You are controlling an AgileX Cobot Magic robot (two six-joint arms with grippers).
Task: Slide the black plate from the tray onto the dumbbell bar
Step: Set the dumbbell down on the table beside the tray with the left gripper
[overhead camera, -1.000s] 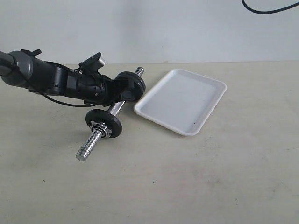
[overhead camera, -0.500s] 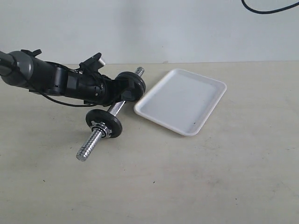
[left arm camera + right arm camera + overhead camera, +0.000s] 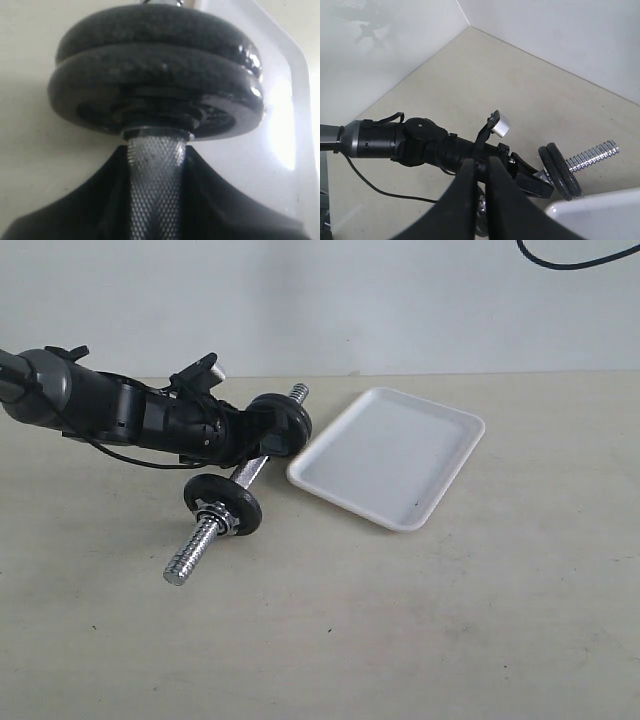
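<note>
The dumbbell bar [image 3: 203,537] lies slanted beside the tray [image 3: 390,455], which holds nothing. My left gripper [image 3: 250,443] is shut on the bar's knurled middle [image 3: 155,190]. Just past its fingers, the black plate [image 3: 150,27] sits on the bar, pressed flat against another black disc [image 3: 155,80]; the pair [image 3: 285,422] stands next to the tray's near corner, with a threaded end [image 3: 298,392] poking out beyond. A black disc with a silver nut [image 3: 222,505] sits toward the bar's other end. My right gripper [image 3: 480,162] hangs high above the left arm, shut and empty, out of the exterior view.
The left arm [image 3: 90,405] reaches in from the left edge with a cable [image 3: 130,458] trailing under it. A pale wall [image 3: 320,300] runs along the back of the table. Bare beige tabletop [image 3: 400,620] fills the front and right.
</note>
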